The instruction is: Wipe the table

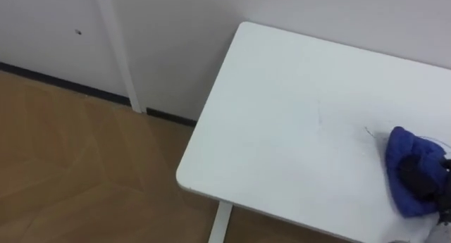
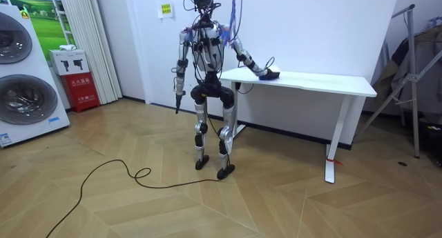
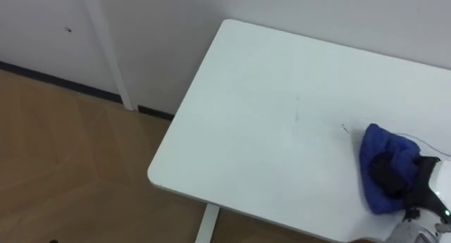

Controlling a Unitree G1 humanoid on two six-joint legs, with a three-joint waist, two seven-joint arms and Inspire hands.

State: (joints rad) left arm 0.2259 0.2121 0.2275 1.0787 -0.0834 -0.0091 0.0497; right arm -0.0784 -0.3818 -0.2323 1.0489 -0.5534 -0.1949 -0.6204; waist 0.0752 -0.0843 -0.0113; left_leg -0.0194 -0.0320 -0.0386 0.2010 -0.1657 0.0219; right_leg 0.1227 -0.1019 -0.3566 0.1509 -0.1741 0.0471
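At the lower right of the left eye view, the blue cloth lies bunched on the white table. The right hand is bedded in its folds; whether it grips the cloth or only presses on it I cannot tell. The left hand hangs by the robot's side at the room view's left, too small to read.

My main worry is the table's near edge, which runs toward the bottom of the frame just below the cloth. A stroke pulled that way would likely drag the cloth over the rim and onto the wooden floor. If the hold is loose, a quick sweep could also leave the cloth behind, bunched as it is, with the hand sliding on bare table.

Most of the open room lies toward the upper left of the frame, where the top is bare as far as its rounded corners. Past those corners there is only floor on the left. The wall stands just behind the far edge, so a long push up the frame may knock against it.
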